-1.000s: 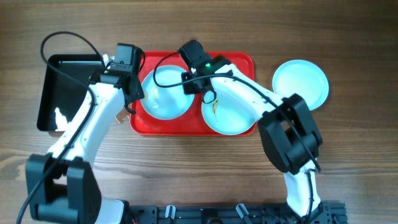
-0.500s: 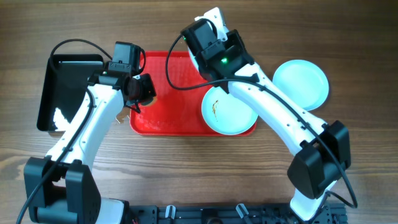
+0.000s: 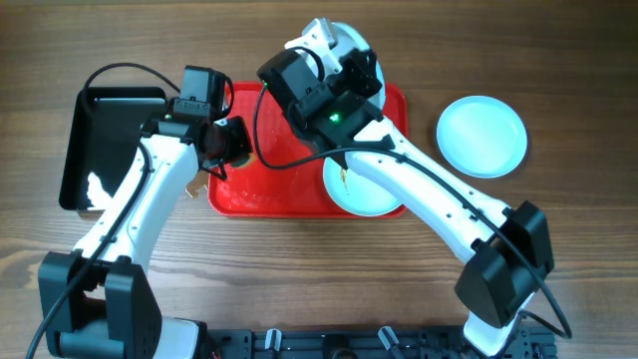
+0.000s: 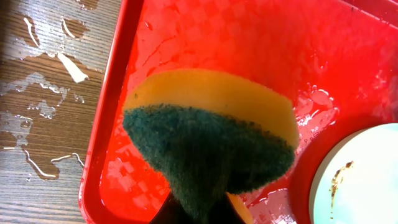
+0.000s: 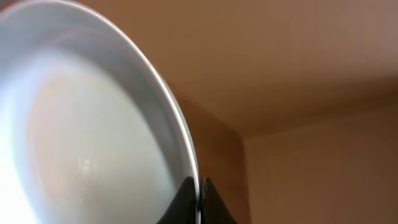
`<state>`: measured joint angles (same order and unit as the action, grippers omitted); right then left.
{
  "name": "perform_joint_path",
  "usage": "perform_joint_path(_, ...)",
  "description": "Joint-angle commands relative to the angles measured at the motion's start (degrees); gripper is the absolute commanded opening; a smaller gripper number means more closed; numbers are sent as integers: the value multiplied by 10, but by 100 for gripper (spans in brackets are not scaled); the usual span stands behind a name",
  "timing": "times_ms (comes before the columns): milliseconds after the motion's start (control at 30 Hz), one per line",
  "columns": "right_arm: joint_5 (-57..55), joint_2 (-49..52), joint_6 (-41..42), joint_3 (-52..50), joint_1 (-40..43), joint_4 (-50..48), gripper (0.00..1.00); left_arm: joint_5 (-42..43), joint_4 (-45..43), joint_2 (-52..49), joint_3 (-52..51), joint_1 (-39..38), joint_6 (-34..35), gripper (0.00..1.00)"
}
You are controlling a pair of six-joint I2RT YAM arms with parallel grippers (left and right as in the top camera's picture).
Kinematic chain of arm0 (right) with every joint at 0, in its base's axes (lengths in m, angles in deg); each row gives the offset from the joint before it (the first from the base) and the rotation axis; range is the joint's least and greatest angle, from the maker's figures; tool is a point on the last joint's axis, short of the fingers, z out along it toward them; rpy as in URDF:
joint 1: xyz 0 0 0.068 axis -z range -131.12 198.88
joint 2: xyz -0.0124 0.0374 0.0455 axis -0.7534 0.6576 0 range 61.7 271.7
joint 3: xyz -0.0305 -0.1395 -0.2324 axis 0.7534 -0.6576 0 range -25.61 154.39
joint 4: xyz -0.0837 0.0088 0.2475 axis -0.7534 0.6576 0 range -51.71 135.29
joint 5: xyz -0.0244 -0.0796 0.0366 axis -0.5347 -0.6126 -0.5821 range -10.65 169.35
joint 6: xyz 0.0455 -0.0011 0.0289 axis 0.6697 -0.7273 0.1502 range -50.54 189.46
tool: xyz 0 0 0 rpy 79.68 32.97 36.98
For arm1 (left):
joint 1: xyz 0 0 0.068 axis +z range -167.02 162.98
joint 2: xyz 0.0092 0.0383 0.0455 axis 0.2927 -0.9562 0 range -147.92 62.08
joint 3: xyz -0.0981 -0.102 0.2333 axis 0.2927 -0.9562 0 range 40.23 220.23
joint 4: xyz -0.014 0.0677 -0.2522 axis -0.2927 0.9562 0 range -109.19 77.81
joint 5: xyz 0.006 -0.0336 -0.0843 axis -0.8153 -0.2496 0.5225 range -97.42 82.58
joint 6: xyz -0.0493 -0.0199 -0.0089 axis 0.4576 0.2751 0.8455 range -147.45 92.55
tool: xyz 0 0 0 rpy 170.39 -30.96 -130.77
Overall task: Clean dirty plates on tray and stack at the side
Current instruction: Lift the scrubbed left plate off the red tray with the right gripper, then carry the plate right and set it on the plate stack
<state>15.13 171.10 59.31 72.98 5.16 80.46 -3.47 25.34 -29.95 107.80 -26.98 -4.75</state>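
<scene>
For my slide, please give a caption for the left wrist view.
Left gripper holds a yellow-green sponge over the wet red tray, beside a smeared plate.

A robotics lab bench: cabled left arm [image 3: 130,214] and right arm [image 3: 439,199] on a black rail [image 3: 329,344] (bottom edge), over a wood-grain table [image 3: 578,60].

No readable text, labels, brand names or numbers appear in any of the three views. No signs are visible either.
</scene>
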Motion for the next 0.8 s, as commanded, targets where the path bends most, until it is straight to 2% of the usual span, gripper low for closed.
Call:
perform_joint_path(0, 198, -13, 179, 9, 24, 79, 4, 8, -3, 3, 5, 1, 5, 4)
perform_joint_path(67, 390, -13, 280, 9, 75, 117, 4, 8, -3, 3, 5, 1, 5, 4)
perform_joint_path(100, 487, -13, 295, 9, 106, 119, 4, 8, -3, 3, 5, 1, 5, 4)
perform_joint_path(200, 706, -13, 297, 7, 196, 110, 4, 8, -3, 3, 5, 1, 5, 4)
perform_joint_path(267, 777, -13, 298, 1, 264, 111, 4, 8, -3, 3, 5, 1, 5, 4)
perform_joint_path(500, 806, -13, 298, -96, 494, 111, 4, 8, -4, 3, 5, 1, 5, 4)
perform_joint_path(667, 812, -13, 299, -152, 615, 90, 4, 8, -5, 3, 3, 1, 5, 4)
perform_joint_path(767, 812, -13, 297, -155, 651, 92, 4, 8, -10, 3, -1, 1, 5, 4)
